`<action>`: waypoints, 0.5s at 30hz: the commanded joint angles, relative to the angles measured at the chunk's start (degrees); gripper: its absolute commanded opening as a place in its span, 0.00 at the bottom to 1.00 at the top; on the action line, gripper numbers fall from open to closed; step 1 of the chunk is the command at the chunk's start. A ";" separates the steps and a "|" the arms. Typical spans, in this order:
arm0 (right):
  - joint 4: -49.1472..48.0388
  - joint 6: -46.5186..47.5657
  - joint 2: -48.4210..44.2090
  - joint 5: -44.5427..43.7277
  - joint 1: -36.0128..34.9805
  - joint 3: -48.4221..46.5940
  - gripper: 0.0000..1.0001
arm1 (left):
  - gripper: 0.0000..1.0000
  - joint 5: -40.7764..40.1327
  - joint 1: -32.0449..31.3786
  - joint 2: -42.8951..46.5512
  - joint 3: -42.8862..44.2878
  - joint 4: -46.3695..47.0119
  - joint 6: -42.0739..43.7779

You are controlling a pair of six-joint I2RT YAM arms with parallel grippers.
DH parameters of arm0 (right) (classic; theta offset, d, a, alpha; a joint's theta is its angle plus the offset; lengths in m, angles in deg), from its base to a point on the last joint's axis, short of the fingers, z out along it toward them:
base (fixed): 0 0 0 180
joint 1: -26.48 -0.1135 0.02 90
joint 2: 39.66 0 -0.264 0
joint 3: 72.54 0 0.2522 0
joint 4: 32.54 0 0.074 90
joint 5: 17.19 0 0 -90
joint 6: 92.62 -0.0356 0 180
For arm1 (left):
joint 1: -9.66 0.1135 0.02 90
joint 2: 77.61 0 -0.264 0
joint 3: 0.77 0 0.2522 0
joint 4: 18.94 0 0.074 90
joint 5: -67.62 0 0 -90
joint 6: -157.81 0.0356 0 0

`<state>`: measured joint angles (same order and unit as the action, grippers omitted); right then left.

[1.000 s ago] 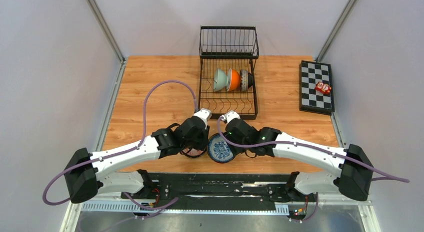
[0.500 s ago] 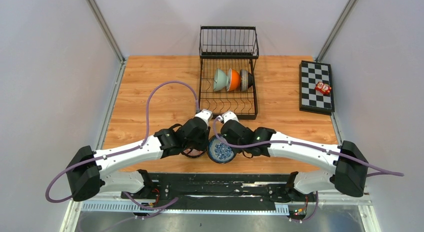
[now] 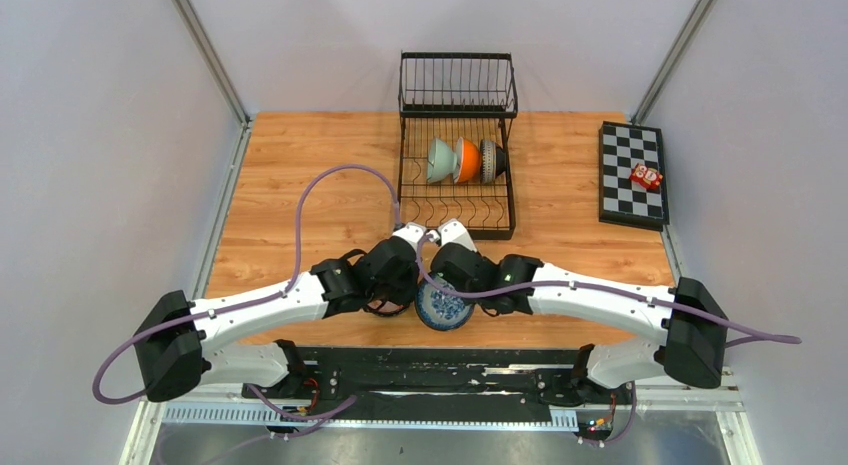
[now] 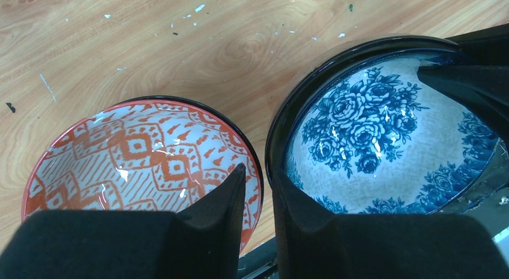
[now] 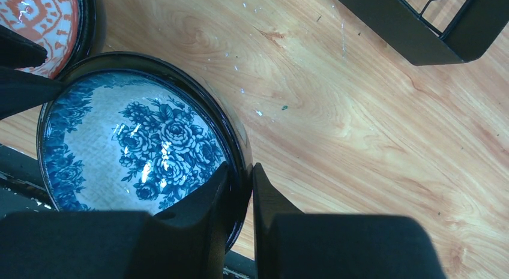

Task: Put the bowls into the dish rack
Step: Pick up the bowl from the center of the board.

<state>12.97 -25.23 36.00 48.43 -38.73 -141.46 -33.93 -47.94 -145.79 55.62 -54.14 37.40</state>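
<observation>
Right gripper (image 5: 240, 171): its two black fingers stand close together astride the dark rim of the blue-and-white floral bowl (image 5: 138, 141), one finger inside and one outside, clamped on that rim. Left gripper (image 4: 258, 177): its fingers are likewise nearly together over the right-hand rim of the red-patterned bowl (image 4: 138, 159), one pad on the inner face and one outside, and they do not yet pinch it. The two bowls sit side by side, almost touching, at the near edge of the wooden table (image 3: 320, 175), between the two wrists.

Outward from there, the dish rack (image 3: 458, 85) stands straight ahead, farther from the arm bases. It is a black wire frame whose long axis runs away from the robot. Three bowls already stand on edge in its lower tray: a pale green bowl (image 3: 440, 160), an orange bowl (image 3: 465, 160) and a dark patterned bowl (image 3: 490, 160). The open slots lie nearer the grippers than these three do.

The blue bowl sits in line with the rack's near end and the red one slightly to its left, so the right arm probably has the straighter path.

A checkered board (image 3: 632, 175) lies far right (a small red object rests on it). No brand, label or writing can be read anywhere.
</observation>
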 commanded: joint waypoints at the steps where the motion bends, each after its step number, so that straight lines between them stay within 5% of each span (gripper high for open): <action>1: 3.83 0.56 -0.40 -1.81 -2.04 -2.74 0.03 | 0.25 -1.10 -0.31 -0.79 -1.00 -2.32 1.01; 8: 3.53 -0.30 -1.37 -2.07 -2.64 -2.71 0.03 | 0.42 -2.14 -0.24 1.64 0.45 -4.27 1.32; 15: 1.50 -2.04 -3.16 -1.56 -2.62 -1.74 0.03 | 0.44 -2.61 -0.31 4.99 1.90 -6.08 1.19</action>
<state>15.13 -25.58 35.63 47.27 -40.32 -142.01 -35.16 -47.97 -143.25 55.73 -58.05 37.92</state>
